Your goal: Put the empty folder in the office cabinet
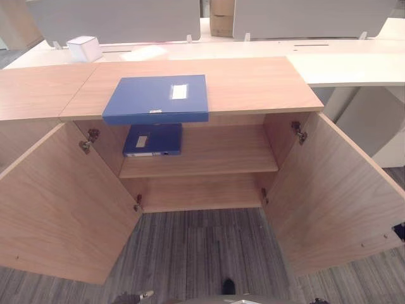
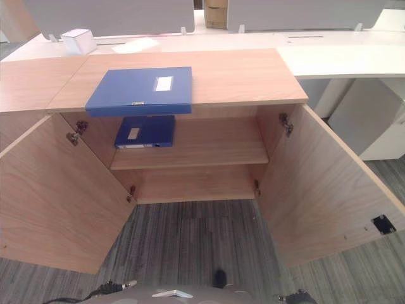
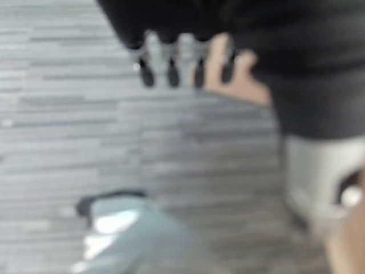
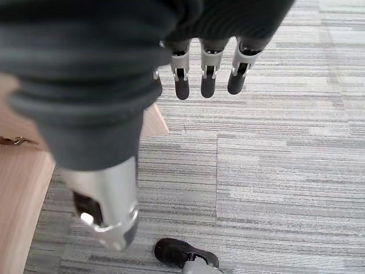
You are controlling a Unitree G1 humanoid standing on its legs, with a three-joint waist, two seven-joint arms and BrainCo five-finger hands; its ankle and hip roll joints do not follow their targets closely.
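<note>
Right hand (image 4: 208,71) hangs above the grey floor (image 4: 285,171), fingers straight and relaxed, holding nothing. Left hand (image 3: 171,60) likewise, fingers loose and empty. Well away from both, the blue folder (image 1: 157,99) lies flat on the open cabinet (image 1: 253,82) top; another folder (image 1: 152,140) sits on its shelf.

Cabinet doors (image 1: 57,202) wide; shelf (image 1: 215,152) right side free.

Lower folder (image 1: 152,140) partly hidden under cabinet top (image 1: 253,82), door (image 1: 57,202) cropped, left robot hand (image 3: 171,63) blurred — fingers unclear
</note>
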